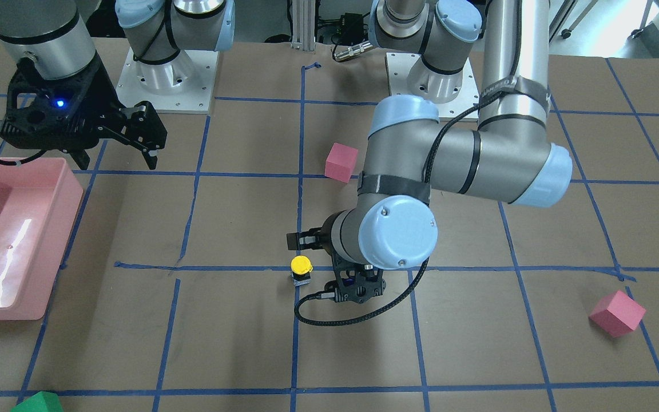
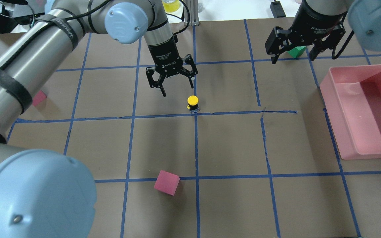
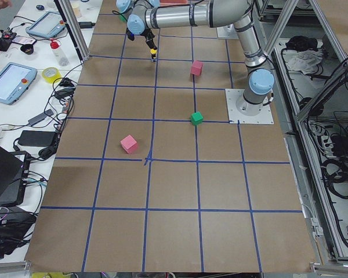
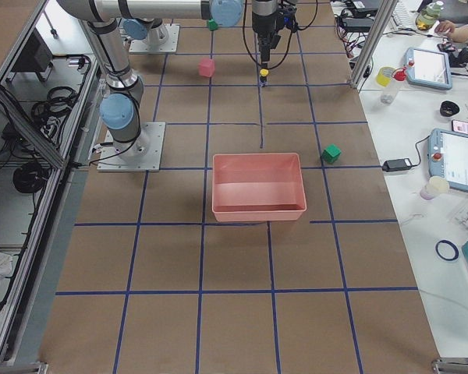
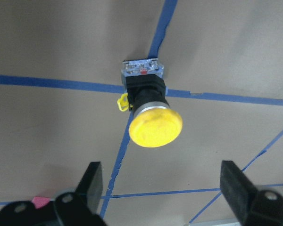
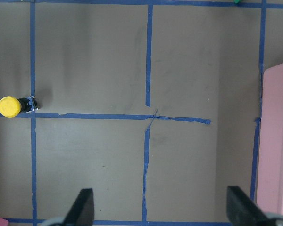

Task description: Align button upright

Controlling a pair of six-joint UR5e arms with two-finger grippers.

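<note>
The button (image 2: 193,103) stands upright on the brown table, yellow cap on top, at a crossing of blue tape lines. It also shows in the front view (image 1: 301,269), the left wrist view (image 5: 151,109) and the right wrist view (image 6: 12,106). My left gripper (image 2: 177,90) hangs open and empty just beside and above the button, not touching it; its fingers (image 5: 92,181) frame the bottom of the wrist view. My right gripper (image 2: 293,57) is open and empty, high over the far right of the table, near the green cube (image 2: 297,51).
A pink bin (image 2: 334,119) sits at the right. One pink cube (image 2: 166,182) lies near the front centre and another (image 2: 39,98) at the left, partly behind my left arm. Blue tape lines grid the table.
</note>
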